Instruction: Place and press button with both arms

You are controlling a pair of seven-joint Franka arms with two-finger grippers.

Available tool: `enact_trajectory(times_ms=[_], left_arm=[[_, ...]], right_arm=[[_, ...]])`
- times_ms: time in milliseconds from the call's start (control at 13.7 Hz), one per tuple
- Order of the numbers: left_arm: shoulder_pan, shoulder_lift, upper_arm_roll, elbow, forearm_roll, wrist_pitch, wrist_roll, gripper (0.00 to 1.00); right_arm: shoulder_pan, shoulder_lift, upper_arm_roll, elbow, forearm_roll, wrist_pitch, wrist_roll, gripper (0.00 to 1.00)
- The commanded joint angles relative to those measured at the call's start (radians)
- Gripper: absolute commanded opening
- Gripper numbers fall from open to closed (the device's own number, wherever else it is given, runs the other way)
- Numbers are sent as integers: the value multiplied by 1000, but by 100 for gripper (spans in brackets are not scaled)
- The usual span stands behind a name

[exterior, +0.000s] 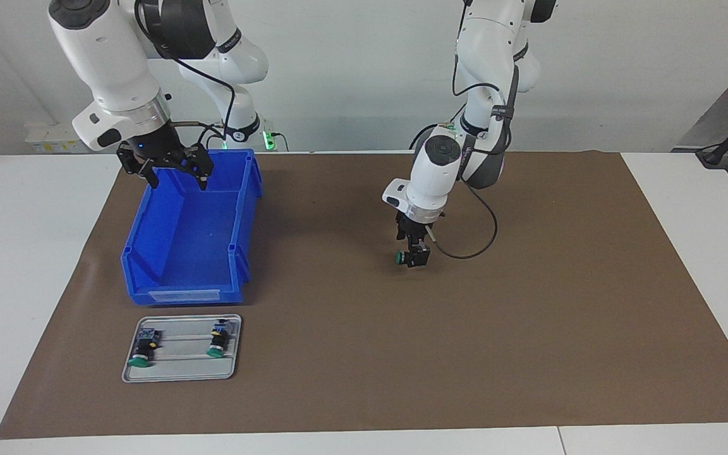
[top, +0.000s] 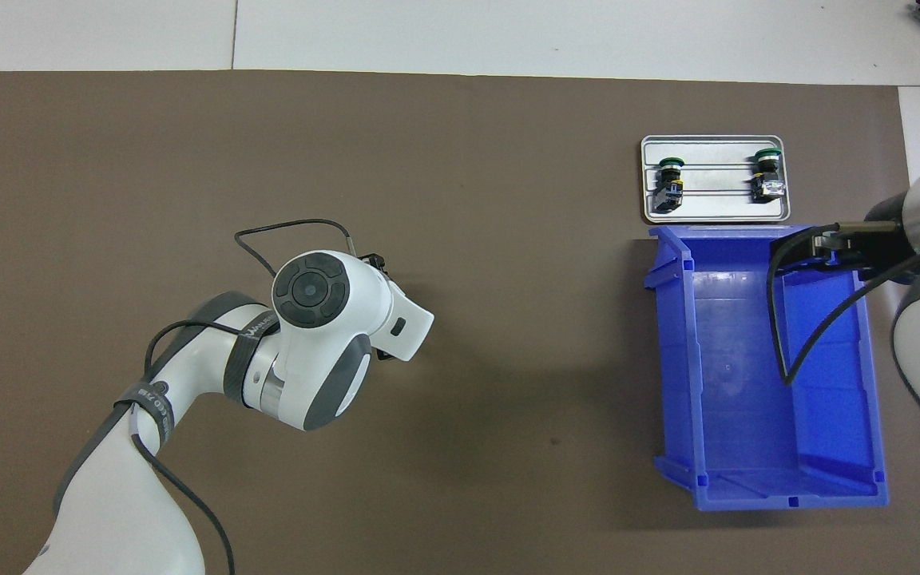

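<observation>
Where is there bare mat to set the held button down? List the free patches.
Free: the brown mat from the blue bin to the left arm's end, all around the left end effector gripping the button. Crowded: the bin, right end effector above it, tray beside it.

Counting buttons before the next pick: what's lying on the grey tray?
Two green-capped buttons lie on the grey tray, apart. Nothing covers the tray.

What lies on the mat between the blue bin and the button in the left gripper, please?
Nothing: in both views that stretch of brown mat is bare between the blue bin and the button at the left gripper.
</observation>
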Motion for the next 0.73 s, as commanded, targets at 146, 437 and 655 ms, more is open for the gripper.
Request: enact_trajectory(times_ms=[146,437,655], left_arm=[[-22,32,16,-2,23,49,-17,92],[-22,38,13,-24,25,85,0,91],[-22,38,13,-33,25,86,14,91]], right_arm=[[-7,-8,4,-6,18,-3,-23,100],[-7,-8,4,-6,18,-3,-25,100],[-7,-8,4,-6,18,-3,-25,100]])
